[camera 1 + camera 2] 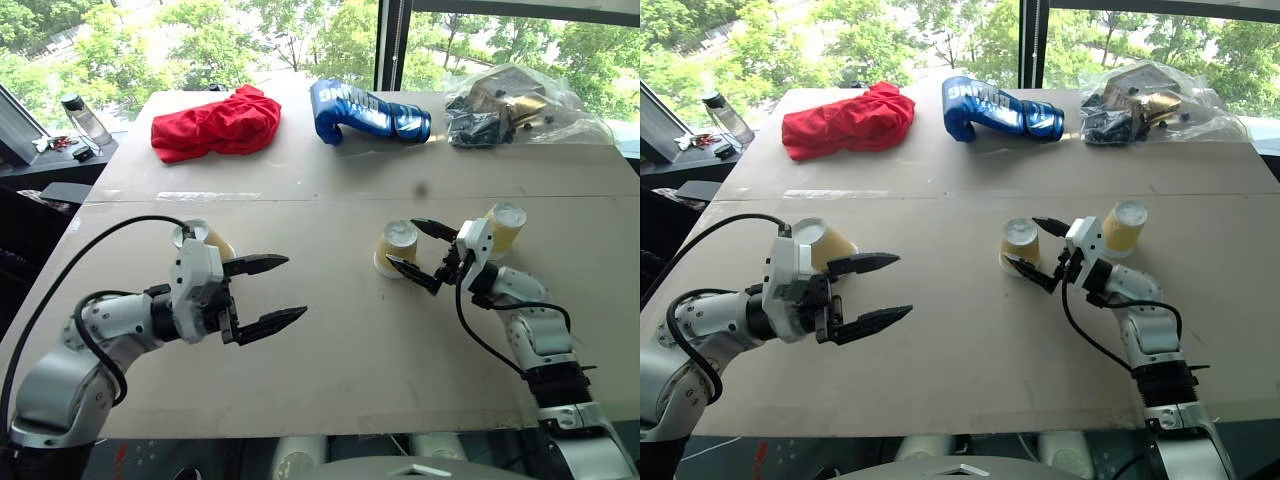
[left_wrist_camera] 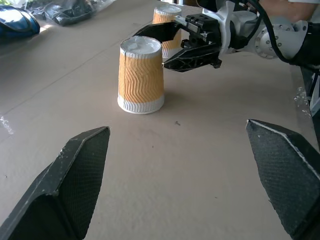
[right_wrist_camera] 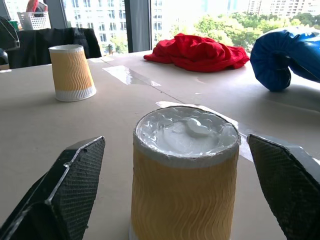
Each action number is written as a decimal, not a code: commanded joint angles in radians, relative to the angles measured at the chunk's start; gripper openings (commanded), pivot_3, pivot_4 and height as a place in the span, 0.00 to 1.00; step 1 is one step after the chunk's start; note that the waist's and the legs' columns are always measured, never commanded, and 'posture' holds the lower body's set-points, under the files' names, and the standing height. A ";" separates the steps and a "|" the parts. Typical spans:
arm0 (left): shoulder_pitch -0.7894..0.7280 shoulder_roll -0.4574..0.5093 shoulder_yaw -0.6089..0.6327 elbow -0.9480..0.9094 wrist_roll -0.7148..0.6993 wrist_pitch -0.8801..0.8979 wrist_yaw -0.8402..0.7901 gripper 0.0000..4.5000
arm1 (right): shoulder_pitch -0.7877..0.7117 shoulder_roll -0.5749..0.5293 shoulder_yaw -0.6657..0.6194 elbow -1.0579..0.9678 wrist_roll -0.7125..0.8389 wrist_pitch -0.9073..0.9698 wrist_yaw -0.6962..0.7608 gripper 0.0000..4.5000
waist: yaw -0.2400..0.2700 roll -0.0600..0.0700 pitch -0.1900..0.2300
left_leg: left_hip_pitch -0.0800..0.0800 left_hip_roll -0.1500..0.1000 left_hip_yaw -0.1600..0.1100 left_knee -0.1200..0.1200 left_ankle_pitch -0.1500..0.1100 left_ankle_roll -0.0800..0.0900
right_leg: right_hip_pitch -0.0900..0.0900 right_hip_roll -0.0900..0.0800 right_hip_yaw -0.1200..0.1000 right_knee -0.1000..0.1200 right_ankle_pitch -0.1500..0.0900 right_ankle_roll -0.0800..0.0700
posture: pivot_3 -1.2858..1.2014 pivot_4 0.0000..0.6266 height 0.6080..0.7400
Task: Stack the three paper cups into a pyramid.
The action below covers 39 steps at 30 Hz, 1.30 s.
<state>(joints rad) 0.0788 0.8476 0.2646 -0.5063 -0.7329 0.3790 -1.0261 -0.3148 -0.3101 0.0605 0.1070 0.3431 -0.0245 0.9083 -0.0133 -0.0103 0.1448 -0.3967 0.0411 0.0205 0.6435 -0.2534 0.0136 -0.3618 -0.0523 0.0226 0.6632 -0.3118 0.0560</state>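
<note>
Cups apart, upside down; right gripper (image 1: 418,254) agape around middle cup (image 1: 396,247), untouched; left gripper (image 1: 268,294) agape, empty.

Left gripper (image 1: 268,295) open, roughly level, right gripper (image 1: 418,256) open, angled inward

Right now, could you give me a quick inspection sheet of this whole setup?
Surface: tan table, taped seam across it.
Job's things: three paper cups, all upside down and apart: left cup, middle cup, right cup. No pyramid yet.
Clutter: red cloth, blue boxing glove, plastic bag.
Grippers: left gripper open, empty; right gripper open around the middle cup.
Cables: black cable on left arm.
Surroundings: window, trees.
</note>
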 commanded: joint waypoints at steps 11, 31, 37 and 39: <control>-0.050 0.005 0.021 -0.056 -0.028 0.039 0.017 1.00 | -0.042 0.045 0.004 0.080 -0.028 -0.095 -0.012 0.44 | -0.003 -0.001 0.001 | 0.000 0.000 0.001 0.000 0.000 0.000 | -0.001 0.000 0.001 0.000 0.000 0.000 | 0.52 0.24 1.00; -0.051 0.015 0.148 0.057 0.001 0.083 0.065 1.00 | -0.293 0.211 0.103 0.318 -0.145 -0.077 -0.050 0.89 | -0.007 -0.001 0.002 | -0.001 0.001 0.001 0.000 0.001 -0.002 | -0.003 0.001 0.001 0.001 0.000 0.000 | 0.52 0.24 1.00; -0.060 0.000 0.129 0.049 -0.016 0.101 0.073 1.00 | -0.254 0.190 0.089 0.215 -0.147 -0.093 -0.076 0.99 | -0.007 -0.001 0.002 | -0.002 0.001 0.001 0.000 0.001 -0.001 | -0.003 0.000 0.001 0.001 0.000 0.000 | 0.52 0.24 1.00; -0.085 0.000 0.104 0.041 -0.016 0.105 0.073 1.00 | -0.221 0.167 0.075 0.151 -0.145 -0.087 -0.089 0.99 | -0.005 -0.001 0.002 | -0.002 0.001 0.001 0.000 0.000 -0.001 | -0.003 0.000 0.001 0.001 0.000 0.000 | 0.52 0.24 1.00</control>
<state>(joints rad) 0.0157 0.8482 0.3734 -0.4402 -0.7323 0.4841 -0.9546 -0.5492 -0.1284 0.1634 0.3369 0.1814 -0.0951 0.8337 -0.0182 -0.0111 0.1467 -0.3983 0.0425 0.0211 0.6431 -0.2530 0.0126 -0.3651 -0.0521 0.0227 0.6644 -0.3117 0.0563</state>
